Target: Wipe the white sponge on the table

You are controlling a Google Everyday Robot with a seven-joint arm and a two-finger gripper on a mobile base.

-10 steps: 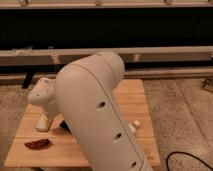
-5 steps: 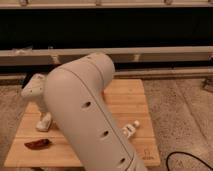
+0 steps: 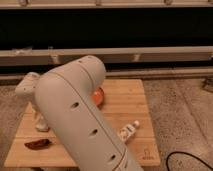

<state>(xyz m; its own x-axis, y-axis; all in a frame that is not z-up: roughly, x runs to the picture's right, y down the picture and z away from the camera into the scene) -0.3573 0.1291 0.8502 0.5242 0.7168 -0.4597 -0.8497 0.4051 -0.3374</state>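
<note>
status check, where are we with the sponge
gripper low over table. white sponge just under gripper, arm hides mid-table. dark red piece near gripper, white tube apart.

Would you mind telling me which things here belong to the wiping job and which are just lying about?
Job: table; gripper, low at the table's left end as seen; white sponge, just under the gripper.
Lying about: white tube; reddish-brown piece; orange thing, partly behind the arm.
</note>
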